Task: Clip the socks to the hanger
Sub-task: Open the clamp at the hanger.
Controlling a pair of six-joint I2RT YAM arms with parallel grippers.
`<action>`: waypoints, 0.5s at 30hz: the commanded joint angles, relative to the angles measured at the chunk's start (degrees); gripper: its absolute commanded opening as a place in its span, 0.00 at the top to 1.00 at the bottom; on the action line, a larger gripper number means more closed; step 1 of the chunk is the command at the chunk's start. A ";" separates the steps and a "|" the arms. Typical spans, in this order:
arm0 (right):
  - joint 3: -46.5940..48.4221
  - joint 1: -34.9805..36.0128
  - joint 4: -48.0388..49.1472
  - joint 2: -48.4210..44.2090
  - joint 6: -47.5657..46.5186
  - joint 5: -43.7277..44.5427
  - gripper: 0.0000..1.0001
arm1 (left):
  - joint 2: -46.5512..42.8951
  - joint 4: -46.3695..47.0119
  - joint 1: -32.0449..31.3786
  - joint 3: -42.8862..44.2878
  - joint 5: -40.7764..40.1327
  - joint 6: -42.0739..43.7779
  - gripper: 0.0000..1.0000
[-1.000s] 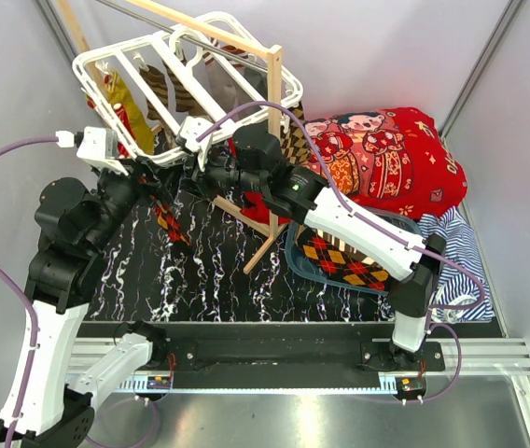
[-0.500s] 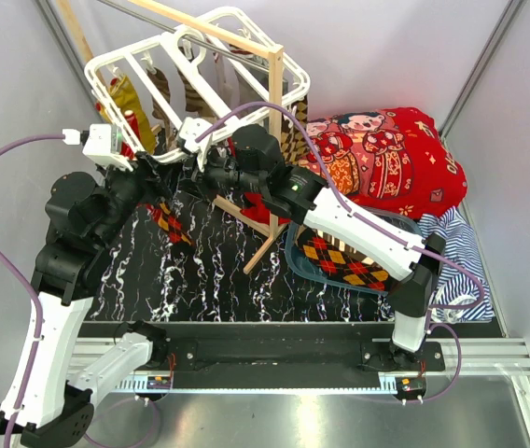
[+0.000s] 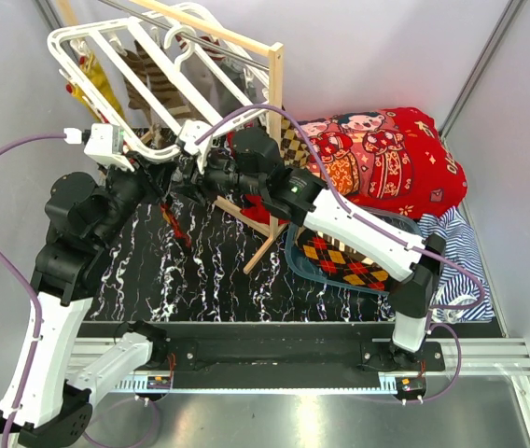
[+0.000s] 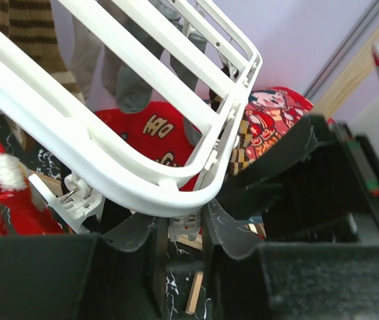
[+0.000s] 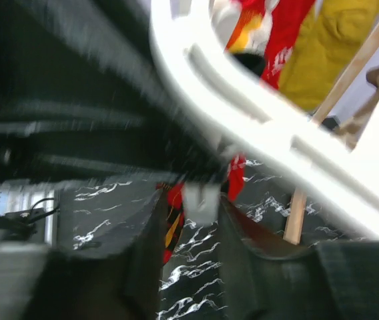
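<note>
The left jaws are clenched narrow on the rounded corner of the hanger's (image 4: 109, 150) rim. The right jaws stand apart about one small white clip (image 5: 199, 200) under the rim, but blur hides whether they press it.

The hanger hangs tilted over the counter's (image 3: 218, 280) far left corner, beside the wood rack (image 3: 275, 112). A red sock (image 4: 6, 193), a striped sock (image 4: 36, 27) and a mustard sock (image 5: 336, 47) dangle from it. An argyle sock (image 3: 340, 257) lies in a basket (image 3: 293, 252) near the right edge.

The hanger looks light and stiff, yet free to swing and tip. The outer rim is probably the best hold, clear of the crowded bars. The clips likely need a firm squeeze at their tails. The socks should be limp and light, so each is best taken at the cuff, leaving a short edge to feed into a clip.
</note>
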 commanded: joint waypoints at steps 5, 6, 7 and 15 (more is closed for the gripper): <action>-7.55 1.29 1.46 -8.14 0.35 2.42 0.36 | 0.97 2.02 0.52 1.43 -3.60 1.33 0.82; -8.52 1.29 1.37 -8.85 0.35 2.86 0.33 | 0.89 2.02 0.52 1.43 -3.60 1.16 0.82; -9.49 1.29 1.37 -9.73 0.26 3.38 0.29 | 0.88 1.93 0.52 1.52 -3.69 1.07 0.82; -25.39 0.67 -6.44 -22.38 -1.06 14.98 0.21 | 0.45 1.32 0.52 1.52 -4.22 0.37 0.82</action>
